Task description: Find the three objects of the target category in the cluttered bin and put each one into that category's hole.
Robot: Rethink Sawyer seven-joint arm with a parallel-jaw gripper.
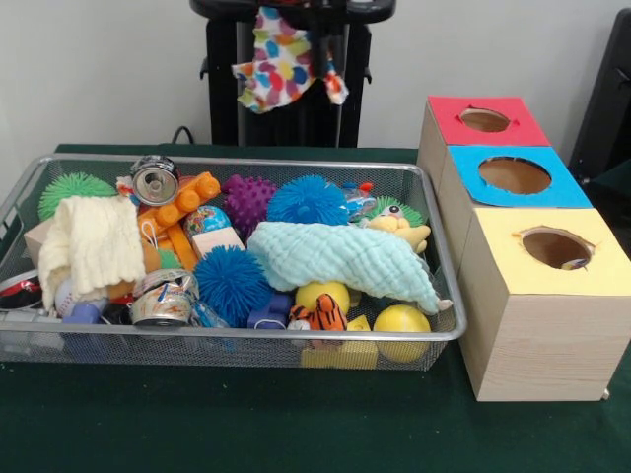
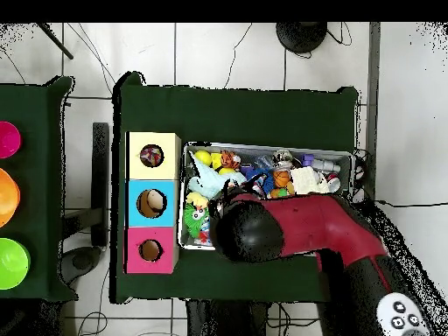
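Starting at the left of the front view: found the wire bin [image 1: 237, 161] on the green worktop [image 1: 296, 424], heaped to its rim with clutter. Noted a cream cloth [image 1: 94, 246] draped over the left end, a dented can [image 1: 155, 181] propped near the far rim, a spiky blue ball [image 1: 308, 200] behind a mint cloth [image 1: 345, 258] spread across the right half and probably hiding things beneath. Could not pick out another dotted wrapper in the heap with any certainty.

Further right, above the bin's far rim: saw the gripper [image 1: 289, 25] at the top edge, closed on a crumpled dotted wrapper [image 1: 284, 69] that hung free, well apart from the clutter. Judged it held that high so as to pass over the rim and the box walls. Saw open air between it and the boxes.

At the right, just beside the bin: red-topped box [image 1: 488, 120] farthest, blue-topped box [image 1: 515, 175] between, then the yellow-topped box's hole [image 1: 555, 247] nearest the camera. Reckoned the carry called for a move right and away from the pedestal. Judged the rough hole edge likely to snag loose flaps. In the overhead view, found the arm [image 2: 297, 227] over the bin, hiding the gripper.
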